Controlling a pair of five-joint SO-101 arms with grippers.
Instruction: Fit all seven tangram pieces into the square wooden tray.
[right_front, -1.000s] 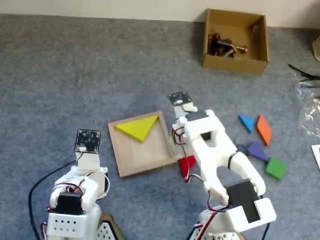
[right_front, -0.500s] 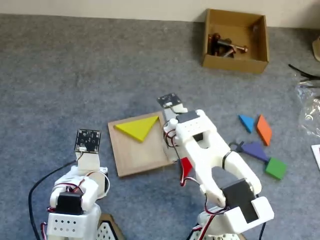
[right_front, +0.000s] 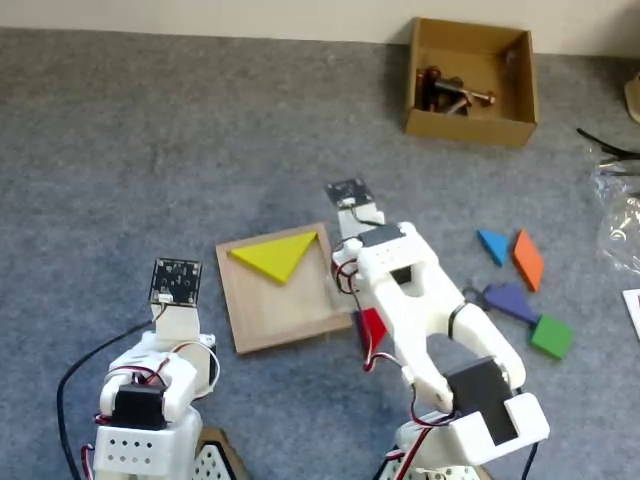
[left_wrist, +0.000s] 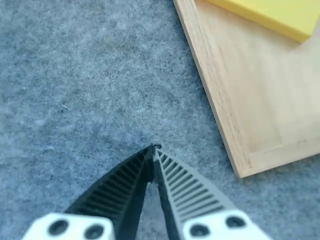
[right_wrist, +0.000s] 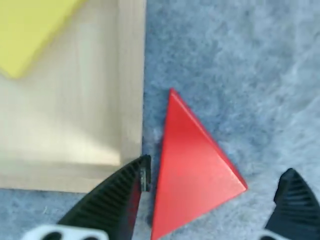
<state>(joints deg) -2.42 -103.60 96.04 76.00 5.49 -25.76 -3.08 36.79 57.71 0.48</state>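
Observation:
The square wooden tray (right_front: 262, 318) lies on grey carpet with a yellow triangle (right_front: 277, 254) in its far part. A red triangle (right_front: 373, 328) lies on the carpet just beside the tray's right edge, partly under the right arm. In the right wrist view my right gripper (right_wrist: 217, 182) is open, its fingers on either side of the red triangle (right_wrist: 192, 167), one finger close to the tray's corner (right_wrist: 131, 155). My left gripper (left_wrist: 153, 150) is shut and empty over carpet near the tray's edge (left_wrist: 215, 105). Blue (right_front: 492, 245), orange (right_front: 528, 259), purple (right_front: 512, 301) and green (right_front: 551, 336) pieces lie at the right.
A cardboard box (right_front: 470, 82) holding small metal parts stands at the back right. Clear plastic wrap (right_front: 620, 215) and dark cables sit at the right edge. Open carpet stretches to the left and behind the tray.
The right arm swung left toward the tray's right edge, then eased back slightly right; the red triangle shows a little more beneath it. The left arm has stayed still.

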